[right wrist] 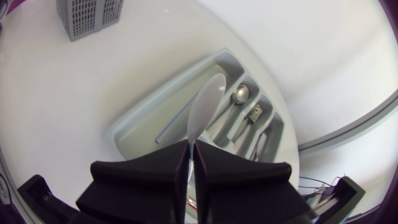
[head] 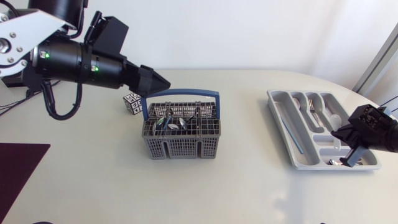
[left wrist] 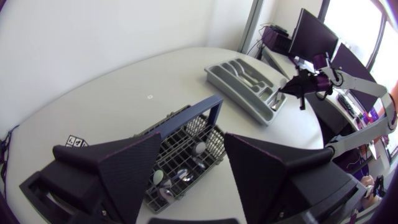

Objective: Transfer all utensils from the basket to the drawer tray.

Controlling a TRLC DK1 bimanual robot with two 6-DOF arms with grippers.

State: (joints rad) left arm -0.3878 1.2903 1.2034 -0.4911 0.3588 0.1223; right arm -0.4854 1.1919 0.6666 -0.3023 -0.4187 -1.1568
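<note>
Your right gripper (right wrist: 189, 150) clamps the spoon (right wrist: 206, 102), left gripper (left wrist: 191, 148) open — release it askew and it may straddle a divider of the tray (right wrist: 127, 134).

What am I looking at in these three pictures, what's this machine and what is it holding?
Two robot arms work at a white table. One picture looks down from above; the other two come from cameras on each arm's wrist. On the table stand a grey basket with cutlery, a grey drawer tray with some cutlery in it, and a small patterned cube. The left gripper hangs open over the basket. The right gripper is shut on a pale utensil above the tray.
</note>
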